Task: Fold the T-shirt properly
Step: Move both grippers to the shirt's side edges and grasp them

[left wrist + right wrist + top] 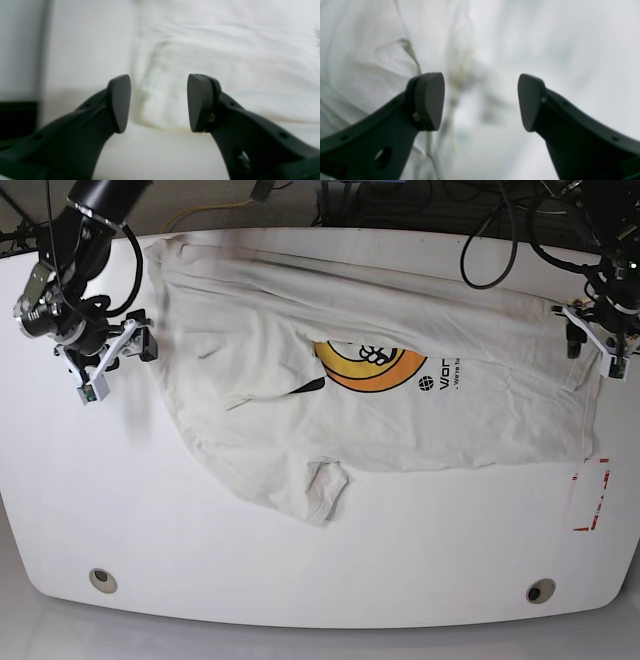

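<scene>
**Spread the shirt flat before any fold**

Nearest the front of the table, a sleeve of the T-shirt lies doubled over on itself, its cuff pointing toward the front edge. The shirt sprawls across the middle and back of the table, rumpled, with part of the cloth turned over the orange and black print so only half of it shows. Red tape marks are stuck on the table just beside the hem.

The left end effector hangs at the shirt's far side edge with its jaws spread and nothing between them; its wrist camera shows a hemmed corner of cloth straight ahead. The right end effector is also spread and empty, just off the opposite edge of the cloth.

The step in hand looks like taking hold at both edges. To do it well, I judge each arm should pinch a single layer near a corner, not a bunched wad, then draw outward evenly so the overturned flap and doubled sleeve flatten. Uneven pulling would likely drag the whole shirt sideways.
</scene>
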Robot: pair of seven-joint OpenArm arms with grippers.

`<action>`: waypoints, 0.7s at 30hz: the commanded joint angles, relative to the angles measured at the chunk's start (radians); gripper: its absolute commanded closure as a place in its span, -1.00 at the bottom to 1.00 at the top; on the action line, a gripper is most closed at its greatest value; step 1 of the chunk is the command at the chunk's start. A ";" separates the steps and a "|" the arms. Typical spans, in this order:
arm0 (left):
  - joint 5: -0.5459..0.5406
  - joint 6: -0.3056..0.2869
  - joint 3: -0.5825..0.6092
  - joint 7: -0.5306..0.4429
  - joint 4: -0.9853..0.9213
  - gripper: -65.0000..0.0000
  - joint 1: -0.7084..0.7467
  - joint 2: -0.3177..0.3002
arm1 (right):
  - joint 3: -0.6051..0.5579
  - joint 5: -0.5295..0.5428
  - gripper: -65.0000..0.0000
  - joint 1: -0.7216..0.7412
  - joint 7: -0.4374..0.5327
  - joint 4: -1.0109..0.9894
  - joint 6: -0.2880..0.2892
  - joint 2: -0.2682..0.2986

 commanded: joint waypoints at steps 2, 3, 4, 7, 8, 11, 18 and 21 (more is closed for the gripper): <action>-0.004 0.002 0.053 -0.015 0.012 -0.02 -0.002 -0.015 | -0.018 0.021 -0.34 0.111 0.027 -0.079 -0.002 0.011; -0.004 0.002 0.064 -0.015 0.010 -0.02 0.000 -0.015 | -0.026 0.021 -0.34 0.129 0.028 -0.099 -0.002 0.011; -0.004 0.002 0.075 -0.015 0.006 -0.02 0.001 -0.015 | -0.040 0.021 -0.34 0.157 0.038 -0.134 -0.002 0.011; -0.004 0.002 0.078 -0.015 -0.034 -0.02 0.006 -0.020 | -0.083 0.019 -0.34 0.231 0.094 -0.225 -0.002 0.017; -0.004 0.002 0.078 -0.017 -0.048 -0.02 0.006 -0.021 | -0.101 0.019 -0.34 0.254 0.113 -0.262 -0.002 0.021; -0.004 0.002 0.078 -0.017 -0.059 -0.02 0.006 -0.021 | -0.161 0.019 -0.34 0.324 0.173 -0.392 -0.002 0.051; -0.009 0.002 0.006 -0.017 -0.040 -0.02 0.026 -0.023 | -0.299 0.019 -0.34 0.413 0.369 -0.656 -0.002 0.091; -0.009 0.002 -0.014 -0.017 -0.037 -0.02 0.024 -0.023 | -0.370 0.019 -0.34 0.438 0.417 -0.724 -0.002 0.096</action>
